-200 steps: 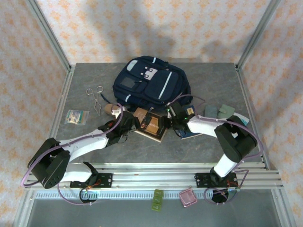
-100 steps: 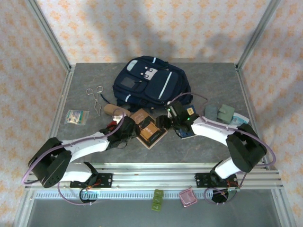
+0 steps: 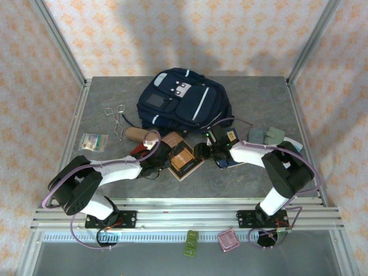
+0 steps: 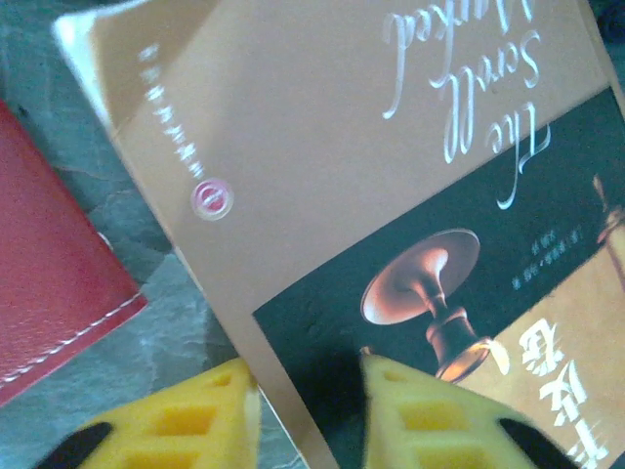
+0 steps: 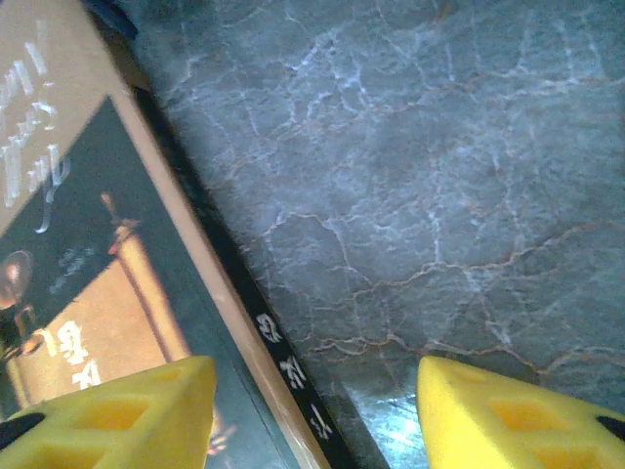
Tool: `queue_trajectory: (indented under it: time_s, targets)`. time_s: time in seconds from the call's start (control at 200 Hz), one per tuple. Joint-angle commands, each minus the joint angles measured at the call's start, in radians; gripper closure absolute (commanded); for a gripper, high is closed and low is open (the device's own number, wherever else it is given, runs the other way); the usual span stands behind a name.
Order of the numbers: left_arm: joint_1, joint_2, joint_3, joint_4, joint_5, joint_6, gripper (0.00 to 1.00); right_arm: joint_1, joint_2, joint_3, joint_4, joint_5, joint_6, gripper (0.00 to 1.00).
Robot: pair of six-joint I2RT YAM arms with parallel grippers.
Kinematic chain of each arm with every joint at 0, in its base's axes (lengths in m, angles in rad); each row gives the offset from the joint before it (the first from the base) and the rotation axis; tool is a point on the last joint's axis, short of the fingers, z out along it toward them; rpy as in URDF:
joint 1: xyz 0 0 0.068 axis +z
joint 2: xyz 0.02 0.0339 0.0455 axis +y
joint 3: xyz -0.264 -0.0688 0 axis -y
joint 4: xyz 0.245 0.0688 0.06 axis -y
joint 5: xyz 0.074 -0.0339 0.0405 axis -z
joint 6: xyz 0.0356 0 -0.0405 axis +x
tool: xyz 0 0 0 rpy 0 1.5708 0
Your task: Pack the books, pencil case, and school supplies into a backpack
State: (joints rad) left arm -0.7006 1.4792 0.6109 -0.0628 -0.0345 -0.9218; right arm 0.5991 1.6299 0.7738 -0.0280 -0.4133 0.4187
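Books are judged to be the step in hand: both grippers are set at the flat tan-brown book with a dark picture on its cover. It is laid near the middle of the table, just in front of the large navy-blue fabric backpack with white-grey stripes, which is placed toward the far edge.

Toward the left edge a small pale packet and a metal scissor-like tool are seen. Next are the small tan-brown oblong pencil case and the small flat red square item. The left gripper is set at the book's left edge with its fingers drawn close, one over the cover and one beside the edge. Whether the book is actually pinched cannot be told. The right gripper is spread wide at the book's right edge, and nothing is held. The dark blue book is partly covered by the right arm. Flat grey-green items are placed near the right edge.

A firm hold on the book's edge is called for next, then a lift toward the backpack, whose opening cannot be made out.

Finger placement, hidden under the arms from above, is given by the wrist views. A strip of table between red item and book is shown on the left, and the book's dark lettered spine on the right.
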Motion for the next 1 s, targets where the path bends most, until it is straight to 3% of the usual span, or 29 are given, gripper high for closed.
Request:
queue_trajectory:
  time_s: [0.0,0.32,0.491,0.546,0.596,0.686,0.721,0.781,0.846,0.996]
  targets:
    - [-0.003,0.077,-0.034,-0.062,0.032,-0.001,0.83,0.007,0.024,-0.04,0.061,-0.173,-0.014,0.46]
    - [-0.016,0.113,-0.041,-0.021,0.071,-0.004,0.89,0.01,-0.014,-0.116,0.267,-0.565,0.021,0.49]
    - [-0.025,0.119,-0.042,-0.017,0.074,-0.005,0.89,0.01,-0.076,-0.125,0.348,-0.638,0.06,0.51]
    - [-0.027,0.119,-0.045,-0.014,0.076,-0.008,0.89,0.011,-0.08,-0.122,0.35,-0.608,0.079,0.52]
    - [-0.03,0.114,-0.046,-0.012,0.077,-0.011,0.9,0.012,-0.063,-0.099,0.295,-0.561,0.07,0.61]
    - [-0.033,0.075,-0.051,-0.011,0.069,-0.019,0.9,0.011,-0.035,-0.075,0.229,-0.503,0.058,0.93]
    - [-0.033,0.047,-0.055,-0.013,0.061,-0.021,0.89,0.011,-0.038,-0.071,0.22,-0.498,0.055,0.97]
    - [-0.033,-0.021,-0.052,-0.039,0.03,-0.02,0.82,0.011,-0.062,-0.058,0.187,-0.496,0.04,0.99]
    - [-0.033,-0.121,-0.044,-0.062,-0.006,-0.008,0.65,0.011,-0.112,-0.038,0.152,-0.52,0.02,1.0]
    - [-0.007,-0.377,-0.035,-0.036,-0.063,0.049,0.37,0.008,-0.267,0.047,0.044,-0.559,-0.055,1.0]
